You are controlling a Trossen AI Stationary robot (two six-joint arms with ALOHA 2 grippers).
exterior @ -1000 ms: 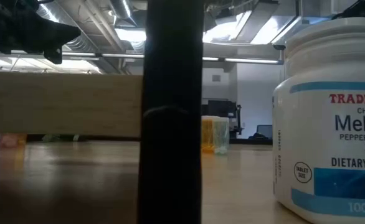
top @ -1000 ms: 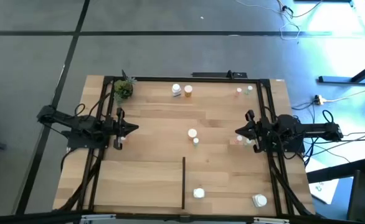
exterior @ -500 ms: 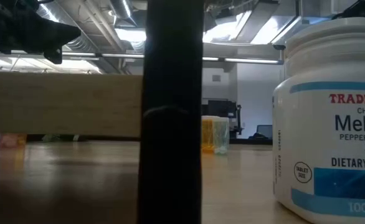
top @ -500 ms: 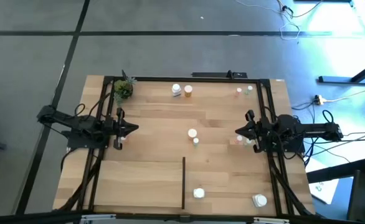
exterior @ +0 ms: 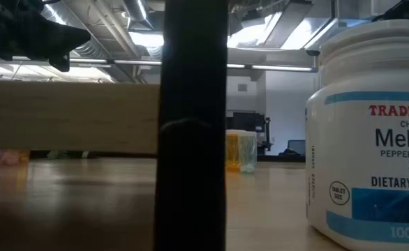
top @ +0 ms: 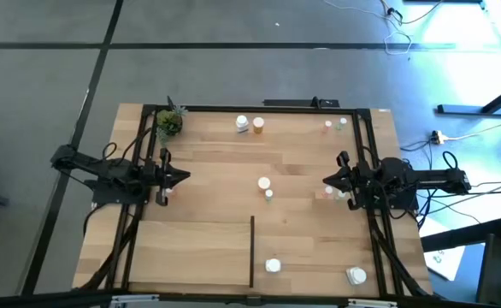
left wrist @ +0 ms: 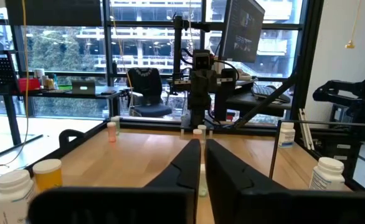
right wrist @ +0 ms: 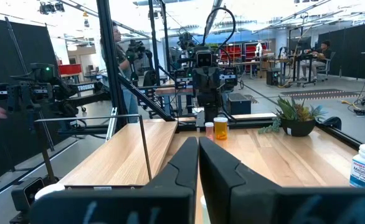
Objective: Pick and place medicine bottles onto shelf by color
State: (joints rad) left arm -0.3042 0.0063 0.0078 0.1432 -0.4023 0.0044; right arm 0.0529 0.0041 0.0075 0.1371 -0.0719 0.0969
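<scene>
Wooden shelf [top: 208, 248], bottles [top: 265, 183] midway between shut left hand [top: 185, 177], right hand [top: 327, 185]

Left end effector [top: 185, 177] and right end effector [top: 326, 187] hover closed, pointing inward toward each other.

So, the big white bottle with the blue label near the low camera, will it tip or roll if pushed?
The big white plastic bottle with the blue label looks squat and stands upright, so it probably slides rather than tips. Its round body would likely roll if knocked over.
</scene>
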